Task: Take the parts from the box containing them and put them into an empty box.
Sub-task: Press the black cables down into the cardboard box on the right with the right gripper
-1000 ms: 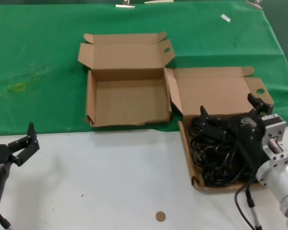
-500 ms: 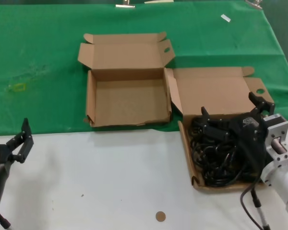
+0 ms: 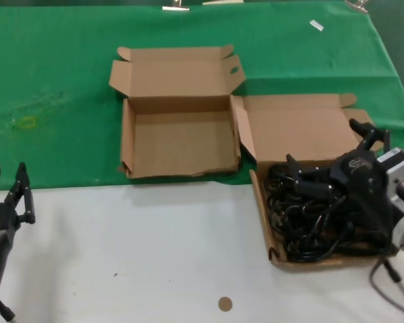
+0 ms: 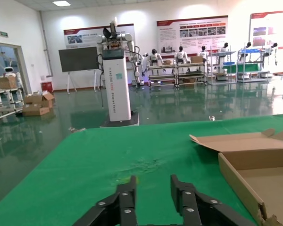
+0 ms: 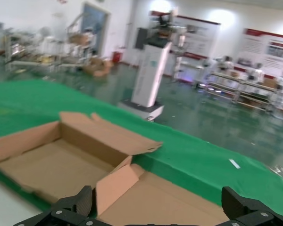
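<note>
You have a white tabletop (image 3: 155, 256) in the lower frame with a green cloth (image 3: 54, 81) behind it, and the wrist views show a large hall with display boards. The right gripper (image 3: 330, 158), spread wide, has shifted right over the black cable parts (image 3: 310, 222) in the low box (image 3: 303, 134) at right; the empty box (image 3: 178, 141) sits centre. The left gripper (image 3: 7, 192), fingers slightly parted and holding nothing, has moved to the left edge.

2 brown cardboard boxes (image 3: 178, 114), black parts (image 3: 310, 215), green cloth (image 3: 54, 87), white table (image 3: 141, 256)
</note>
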`<state>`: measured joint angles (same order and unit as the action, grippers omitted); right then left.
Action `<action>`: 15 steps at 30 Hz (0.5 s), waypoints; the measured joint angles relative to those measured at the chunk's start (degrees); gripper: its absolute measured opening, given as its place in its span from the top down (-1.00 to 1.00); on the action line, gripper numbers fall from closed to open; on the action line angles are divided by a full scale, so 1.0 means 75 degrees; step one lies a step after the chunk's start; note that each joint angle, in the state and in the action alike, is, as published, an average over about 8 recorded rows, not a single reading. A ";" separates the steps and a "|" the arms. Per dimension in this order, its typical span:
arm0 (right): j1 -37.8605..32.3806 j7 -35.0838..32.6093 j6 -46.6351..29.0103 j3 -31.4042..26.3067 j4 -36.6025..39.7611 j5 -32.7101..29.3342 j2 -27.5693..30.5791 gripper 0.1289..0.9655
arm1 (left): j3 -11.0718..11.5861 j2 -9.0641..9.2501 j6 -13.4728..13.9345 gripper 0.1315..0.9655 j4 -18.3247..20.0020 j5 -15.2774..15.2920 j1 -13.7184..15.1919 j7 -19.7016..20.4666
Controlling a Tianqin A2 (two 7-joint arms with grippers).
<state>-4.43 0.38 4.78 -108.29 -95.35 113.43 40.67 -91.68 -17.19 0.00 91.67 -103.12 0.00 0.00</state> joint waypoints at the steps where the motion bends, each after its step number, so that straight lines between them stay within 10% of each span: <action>1: -0.0067 0.0010 -0.0006 -0.0153 -0.0044 0.0098 0.0250 -1.00 | 0.0000 0.0000 0.0000 0.41 0.0000 0.0000 0.0000 0.0000; 15: -0.1435 0.0628 -0.1892 -0.1360 -0.0031 -0.0463 0.2671 -1.00 | 0.0000 0.0000 0.0000 0.82 0.0000 0.0000 0.0000 0.0000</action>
<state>-15.19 5.09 -9.41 -118.49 -95.58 109.96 60.70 -91.68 -17.19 0.00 91.67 -103.13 0.00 0.01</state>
